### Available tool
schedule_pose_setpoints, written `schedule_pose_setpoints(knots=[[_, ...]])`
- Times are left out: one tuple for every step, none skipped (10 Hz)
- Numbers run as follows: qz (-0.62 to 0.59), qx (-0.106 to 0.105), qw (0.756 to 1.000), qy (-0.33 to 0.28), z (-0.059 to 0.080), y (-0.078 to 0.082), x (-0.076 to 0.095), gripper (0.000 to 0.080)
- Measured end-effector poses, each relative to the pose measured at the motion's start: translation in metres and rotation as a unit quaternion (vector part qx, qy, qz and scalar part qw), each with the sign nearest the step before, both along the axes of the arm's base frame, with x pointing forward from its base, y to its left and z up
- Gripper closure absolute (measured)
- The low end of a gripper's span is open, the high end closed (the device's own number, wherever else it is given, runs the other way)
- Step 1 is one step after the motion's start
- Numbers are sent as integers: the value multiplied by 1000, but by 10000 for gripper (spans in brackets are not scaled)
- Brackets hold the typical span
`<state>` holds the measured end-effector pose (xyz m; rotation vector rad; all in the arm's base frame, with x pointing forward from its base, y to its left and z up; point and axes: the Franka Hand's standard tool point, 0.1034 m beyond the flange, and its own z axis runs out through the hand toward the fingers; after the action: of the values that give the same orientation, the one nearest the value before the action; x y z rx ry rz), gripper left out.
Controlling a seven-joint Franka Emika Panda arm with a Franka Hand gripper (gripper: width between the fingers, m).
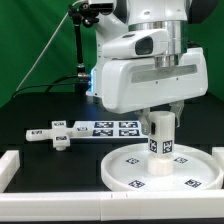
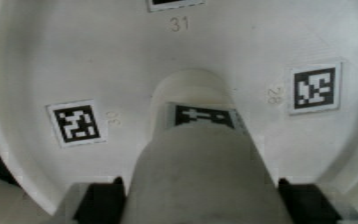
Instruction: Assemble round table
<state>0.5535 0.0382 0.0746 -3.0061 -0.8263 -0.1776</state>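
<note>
The large rimmed round disc (image 1: 165, 170) lies flat on the black table at the front. The short thick cylinder leg (image 1: 161, 135) stands upright on its middle, tags facing out. My gripper (image 1: 160, 116) comes down from above and is shut on the top of the leg. In the wrist view the leg (image 2: 197, 150) runs down between my two black fingertips (image 2: 98, 202), which press its sides, and its far end meets the disc (image 2: 140, 50). The cross-shaped piece (image 1: 52, 134) lies on the table toward the exterior view's left.
The marker board (image 1: 108, 127) lies behind the disc. A white low wall (image 1: 50, 204) runs along the table's front and left edge. A green curtain and a black stand are behind the arm.
</note>
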Motion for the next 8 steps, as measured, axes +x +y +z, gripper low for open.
schedule_pose_setpoints(knots=[[-21,2,1000,1,0,0,0,390],[-60,9,998,3,0,0,0,390],[-128,22,992,7,-1,-1,-1,390],[-199,37,979,13,-1,-3,-2,390],[-259,48,965,18,-2,-4,-2,390],[-321,59,945,21,-2,-4,-2,390],[-384,66,921,20,-2,-4,-3,390],[-425,69,902,22,-2,-3,-3,390]])
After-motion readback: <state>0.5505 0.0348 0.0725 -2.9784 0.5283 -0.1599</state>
